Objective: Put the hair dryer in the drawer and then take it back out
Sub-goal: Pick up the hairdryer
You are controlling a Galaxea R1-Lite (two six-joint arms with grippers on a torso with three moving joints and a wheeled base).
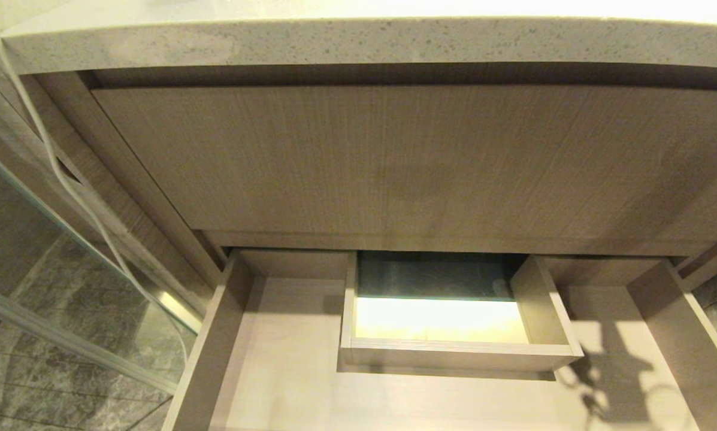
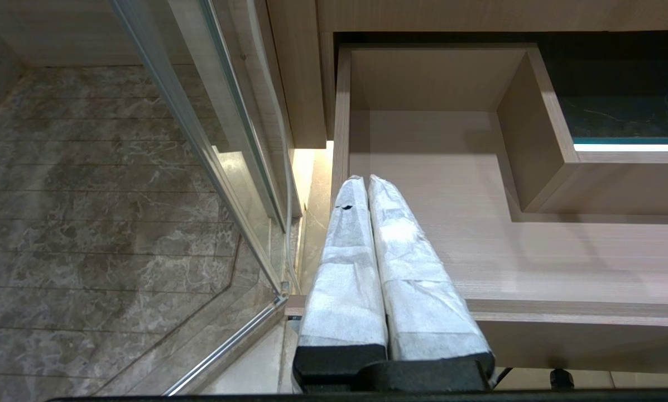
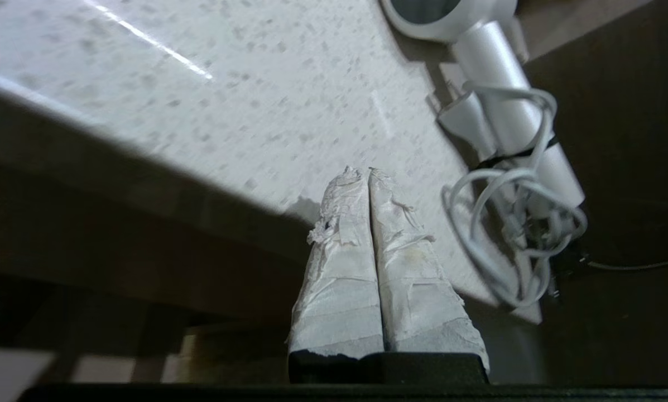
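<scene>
**Open drawer below the bench, hair dryer on the bench top**

Head view: the drawer [image 1: 286, 359] stands pulled out beneath a taller wood-grain panel [image 1: 418, 161] and the speckled stone bench [image 1: 358, 42]. Its pale floor carries nothing; a boxed rectangular cutout [image 1: 454, 350] rises at the middle rear, with dark floor tile visible through it. A glass partition [image 1: 47, 251] stands to the robot's left. Neither arm appears in this view; only a shadow falls on the drawer floor at the right.

Left wrist view: the left pincer [image 2: 361, 181], its fingers wrapped in white tape, is pressed shut and empty. It hangs over the left front corner of the drawer [image 2: 479, 240], beside the glass partition [image 2: 200, 139].

Right wrist view: the right pincer [image 3: 359, 173], likewise taped, is closed with nothing between its fingers. It points across the bench [image 3: 227, 100] from above its front edge. The hair dryer [image 3: 495, 72] lies on the bench near the pincer but apart from it, its handle toward a dark wall and its pale cord [image 3: 506, 234] coiled loosely beside the handle's end.
</scene>
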